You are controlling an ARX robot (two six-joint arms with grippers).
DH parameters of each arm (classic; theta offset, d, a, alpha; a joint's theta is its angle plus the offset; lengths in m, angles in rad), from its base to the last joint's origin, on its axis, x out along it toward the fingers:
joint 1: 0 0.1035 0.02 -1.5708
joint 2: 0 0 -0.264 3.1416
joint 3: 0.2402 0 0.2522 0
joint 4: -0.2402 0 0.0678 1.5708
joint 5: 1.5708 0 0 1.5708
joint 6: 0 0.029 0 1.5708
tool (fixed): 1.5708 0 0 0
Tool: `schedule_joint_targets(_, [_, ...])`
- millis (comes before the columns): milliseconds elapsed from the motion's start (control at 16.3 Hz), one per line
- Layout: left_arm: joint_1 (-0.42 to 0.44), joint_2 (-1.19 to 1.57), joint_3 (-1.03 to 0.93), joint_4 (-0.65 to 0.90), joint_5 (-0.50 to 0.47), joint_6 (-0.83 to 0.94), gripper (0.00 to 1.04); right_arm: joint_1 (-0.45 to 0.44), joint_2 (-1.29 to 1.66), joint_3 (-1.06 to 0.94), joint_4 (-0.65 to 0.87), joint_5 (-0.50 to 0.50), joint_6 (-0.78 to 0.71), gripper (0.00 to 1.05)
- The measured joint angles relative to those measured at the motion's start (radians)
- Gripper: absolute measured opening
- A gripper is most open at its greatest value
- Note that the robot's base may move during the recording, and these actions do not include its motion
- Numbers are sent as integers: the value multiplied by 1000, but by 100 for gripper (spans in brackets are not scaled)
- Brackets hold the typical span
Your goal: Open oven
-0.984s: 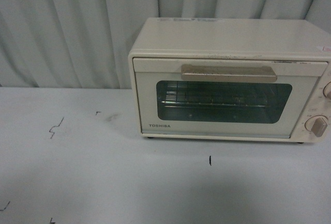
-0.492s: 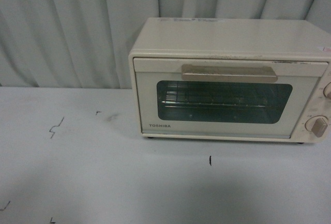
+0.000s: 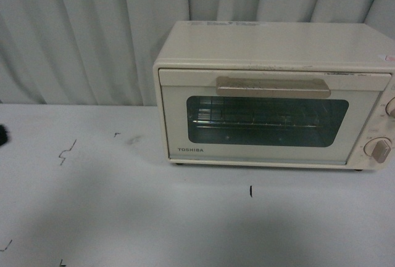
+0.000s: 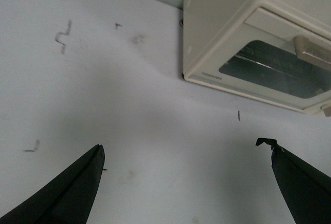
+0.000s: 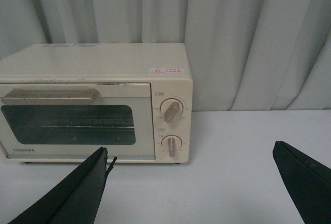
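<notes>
The oven stands shut, ahead of the spread left gripper and the spread right gripper, seemingly well apart from both.

The left pincer gapes wide over the white table, the closed oven beyond.

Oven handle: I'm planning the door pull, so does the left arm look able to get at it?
Probably yes: the left gripper is open, and only bare table lies between it and the handle of the shut oven.
</notes>
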Motion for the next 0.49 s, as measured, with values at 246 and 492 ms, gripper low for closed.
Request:
schedule_joint_targets(246, [-273,497,14,333,-38,-356,98,0,0,0,0,0,0,98])
schedule_joint_targets(492, [-380,689,51,409,-87,-563,98,0,0,0,0,0,0,98])
